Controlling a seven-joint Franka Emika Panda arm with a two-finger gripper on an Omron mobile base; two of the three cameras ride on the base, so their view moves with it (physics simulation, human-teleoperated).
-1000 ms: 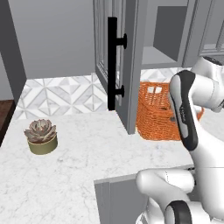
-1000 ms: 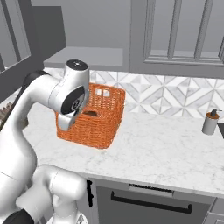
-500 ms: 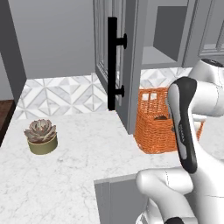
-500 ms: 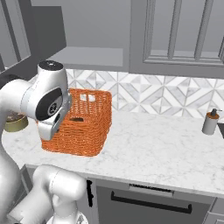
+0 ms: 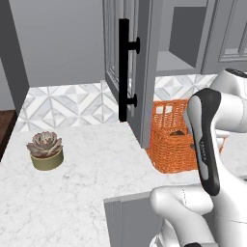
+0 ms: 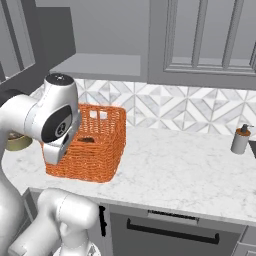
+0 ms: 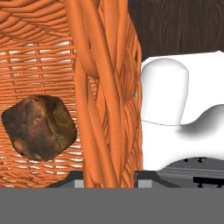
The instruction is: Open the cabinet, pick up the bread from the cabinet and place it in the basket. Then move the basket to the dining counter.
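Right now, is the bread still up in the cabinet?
No, the bread lies inside the basket, behind its woven wall in the hand view.

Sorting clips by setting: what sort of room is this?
Most likely a home kitchen, though rendered: a marble worktop backed by geometric tiles, grey wall cupboards above, and a wicker basket holding bread.

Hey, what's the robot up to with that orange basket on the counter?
The robot's gripper is shut on the wall of the basket, one finger inside and one outside. The bread already lies inside the basket. The cabinet door stands open above the marble worktop, and the basket rests on that worktop, so carrying it to the dining counter is what's left.
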